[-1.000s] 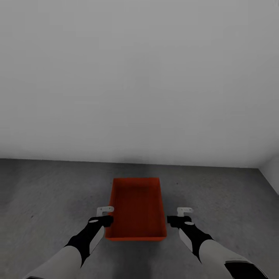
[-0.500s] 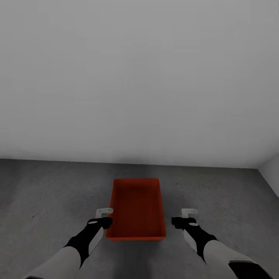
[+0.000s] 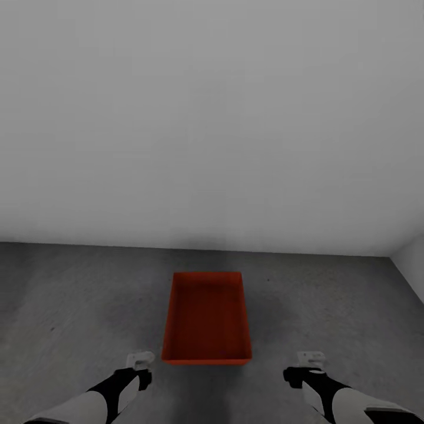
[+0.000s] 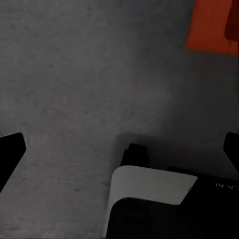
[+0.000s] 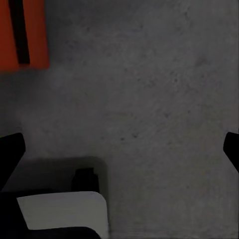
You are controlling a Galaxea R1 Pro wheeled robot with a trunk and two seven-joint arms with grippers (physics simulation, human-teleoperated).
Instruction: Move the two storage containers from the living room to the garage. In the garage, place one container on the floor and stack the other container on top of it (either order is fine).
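An orange-red storage container (image 3: pixel 206 315) rests open side up on the dark grey concrete floor (image 3: pixel 76 294) of the garage, close to the pale wall. I make out a single bin shape and cannot tell whether a second one is nested inside it. My left gripper (image 3: pixel 141 368) hovers off the bin's near left corner, open and holding nothing. My right gripper (image 3: pixel 301 368) is off the near right corner, further out, also open and holding nothing. A corner of the container (image 4: pixel 211 27) appears in the left wrist view, and a corner of the container (image 5: pixel 22 35) in the right wrist view, both well clear of the fingers.
A plain pale grey wall (image 3: pixel 212 118) fills the space just behind the bin. A side wall (image 3: pixel 412 259) meets it at the far right. Bare concrete spreads to both sides of the bin.
Both grippers have drawn back toward me and outward from the bin's long sides. The bin stays still on the floor.
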